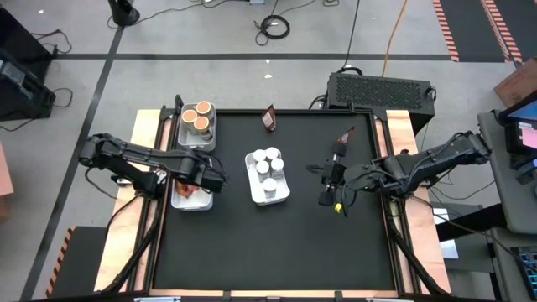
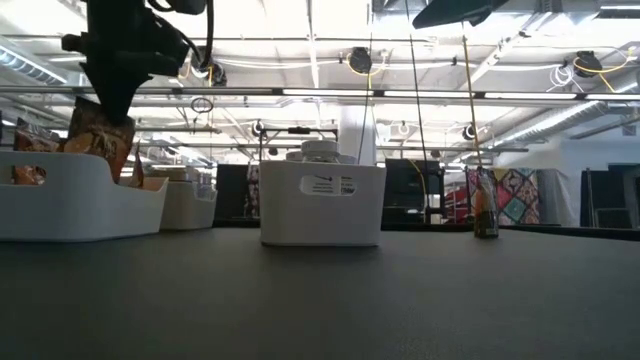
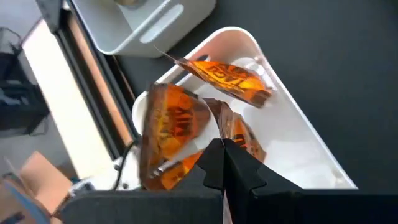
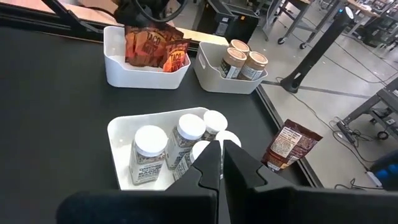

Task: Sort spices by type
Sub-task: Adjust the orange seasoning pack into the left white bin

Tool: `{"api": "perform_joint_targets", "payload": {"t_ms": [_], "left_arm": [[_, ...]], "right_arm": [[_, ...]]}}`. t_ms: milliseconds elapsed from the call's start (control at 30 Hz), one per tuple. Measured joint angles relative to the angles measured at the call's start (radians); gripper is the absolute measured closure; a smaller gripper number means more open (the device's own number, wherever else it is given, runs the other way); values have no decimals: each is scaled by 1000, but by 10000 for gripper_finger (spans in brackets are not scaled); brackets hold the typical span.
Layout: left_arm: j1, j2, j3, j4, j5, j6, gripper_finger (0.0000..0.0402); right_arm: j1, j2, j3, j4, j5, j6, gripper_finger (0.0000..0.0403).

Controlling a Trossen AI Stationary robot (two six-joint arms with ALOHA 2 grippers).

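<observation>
My left gripper (image 1: 214, 179) is shut on a reddish-brown crinkly packet (image 2: 99, 135) over the near-left white tray (image 1: 180, 203), where two more packets (image 3: 227, 74) lie. The far-left tray (image 1: 185, 137) holds three orange-topped tubs (image 1: 200, 116). White-capped jars (image 4: 151, 140) stand in the middle tray (image 1: 281, 195). One packet (image 4: 289, 146) stands on its bottom edge near the table's far edge, and another slim reddish-brown one (image 2: 486, 212) stands farther right. My right gripper (image 4: 221, 149) is shut, with nothing in it, raised to the right of the jar tray. My left gripper pinches the packet's upper edge (image 3: 214, 115) between its two fingers, coming steeply from above. The packet hangs below the fingers (image 2: 112, 95), slightly tilted. Its lower end dips behind the tray's wall (image 2: 90, 185); whether it rests on anything there, I cannot tell.
The black mat (image 1: 277, 243) stretches bare toward the near edge. Wooden rails (image 1: 147, 134) run along both sides of the table. A small yellow piece (image 1: 339, 207) shows below my right gripper. A black box (image 1: 382, 88) sits behind the far right corner.
</observation>
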Motion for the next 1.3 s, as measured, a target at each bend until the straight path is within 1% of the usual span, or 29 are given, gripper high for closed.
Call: {"api": "perform_joint_targets", "payload": {"t_ms": [167, 200, 533, 633, 733, 900, 1033, 1133, 1300], "left_arm": [[16, 0, 0, 1, -92, 1, 401], [21, 0, 0, 2, -95, 3, 401], [22, 0, -2, 11, -95, -5, 401], [15, 0, -31, 22, -91, -25, 401], [7, -6, -79, 23, -77, -33, 401], [7, -15, -119, 50, -66, -58, 401], [6, -18, -122, 110, -31, -57, 401], [6, -24, -122, 161, -27, -28, 401], [8, -38, -122, 142, -41, -22, 401]], "right_arm": [[0, 0, 0, 28, 0, 1, 403], [0, 0, 0, 29, 0, 4, 403], [1, 0, 0, 22, -1, 27, 403], [1, 1, 0, 21, -8, 27, 403], [1, 1, 0, 21, -44, 28, 403], [1, 1, 0, 20, -50, 27, 403], [1, 1, 0, 21, -49, 27, 403], [1, 2, 0, 25, -49, 27, 403], [1, 2, 0, 36, -48, 48, 403]]}}
